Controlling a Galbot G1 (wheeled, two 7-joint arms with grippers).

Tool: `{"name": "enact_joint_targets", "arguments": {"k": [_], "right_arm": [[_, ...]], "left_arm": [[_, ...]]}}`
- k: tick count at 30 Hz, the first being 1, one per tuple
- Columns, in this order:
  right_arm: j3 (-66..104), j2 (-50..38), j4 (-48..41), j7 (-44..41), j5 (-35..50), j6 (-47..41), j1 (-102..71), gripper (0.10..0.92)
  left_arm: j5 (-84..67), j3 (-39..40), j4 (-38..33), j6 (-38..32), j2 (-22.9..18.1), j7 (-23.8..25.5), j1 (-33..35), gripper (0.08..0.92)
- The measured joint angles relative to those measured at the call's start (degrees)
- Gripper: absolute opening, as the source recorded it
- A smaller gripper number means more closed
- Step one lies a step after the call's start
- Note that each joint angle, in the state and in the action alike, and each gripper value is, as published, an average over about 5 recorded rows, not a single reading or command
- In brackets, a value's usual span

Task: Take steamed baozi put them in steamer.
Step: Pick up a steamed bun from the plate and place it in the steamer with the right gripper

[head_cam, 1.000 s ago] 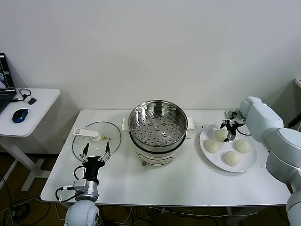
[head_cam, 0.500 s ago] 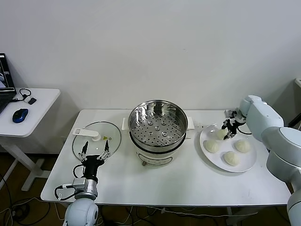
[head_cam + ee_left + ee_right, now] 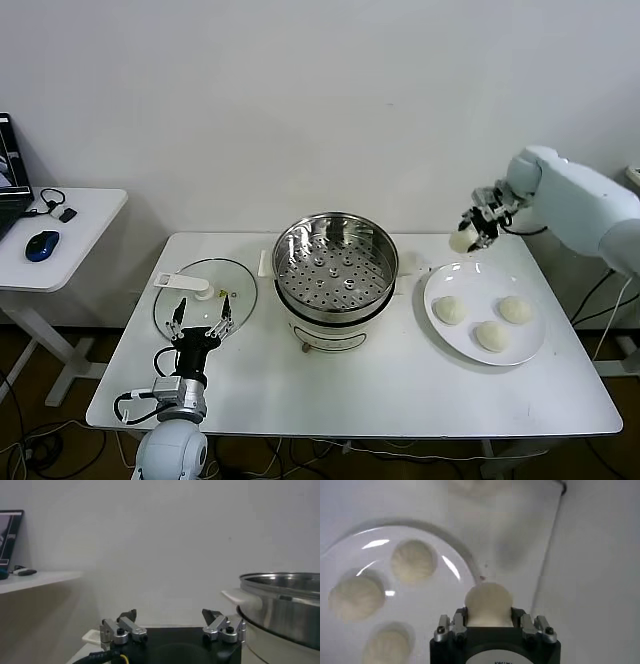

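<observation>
White table (image 3: 400,385) against a pale wall, seen from above and in front. Near its middle, a round shiny steamer (image 3: 336,275) with a perforated steel tray inside and white side handles, nothing in it yet. To the right of the steamer, a round white plate (image 3: 520,345) carrying three cream-white baozi: one on the left of the plate (image 3: 449,310), one on the far right side (image 3: 515,309), one on the near side (image 3: 491,336).

Raised above the far edge of the plate, well clear of the table: the right gripper (image 3: 472,232), fingers closed snugly around a fourth baozi (image 3: 463,240), held in the air between plate and wall, to the right of the steamer. From the right wrist camera, the held baozi (image 3: 488,604) bulging between the two fingers (image 3: 455,622), with the plate's rim (image 3: 451,562) and the other three buns below.

On the left of the table, a flat glass lid (image 3: 195,300) with a white handle, lying beside the steamer. Just near of it, the left gripper (image 3: 199,322), idle, pointing level and away, fingers spread wide and holding nothing; from its wrist camera, the two open fingertips (image 3: 126,616) wide apart with the steamer's steel wall (image 3: 282,607) off to one side.

Far left, a separate small white desk (image 3: 75,225) with a blue mouse (image 3: 42,244).
</observation>
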Motion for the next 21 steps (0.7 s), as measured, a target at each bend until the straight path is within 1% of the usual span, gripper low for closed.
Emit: {"name": "enact_joint_targets", "arguments": {"k": [5, 10, 15, 21], "right_arm": [[-4.7, 1.2, 8.1, 2.1, -0.6, 4.3, 6.7, 0.585], [-6.4, 3.9, 12.9, 5.9, -4.6, 9.4, 10.2, 0.598], [-6.3, 8.2, 14.0, 10.1, -10.0, 15.0, 11.1, 0.61], [-5.0, 13.8, 11.7, 14.2, -16.4, 21.4, 9.7, 0.611]], "left_arm": [[0.2, 0.0, -0.3, 0.0, -0.1, -0.1, 0.0, 0.823], [0.5, -0.1, -0.3, -0.1, -0.6, -0.2, 0.0, 0.823], [0.7, -0.3, -0.2, -0.2, -0.9, -0.3, 0.2, 0.823], [1.2, -0.7, -0.1, -0.5, -1.0, -0.5, 0.5, 0.823]]}}
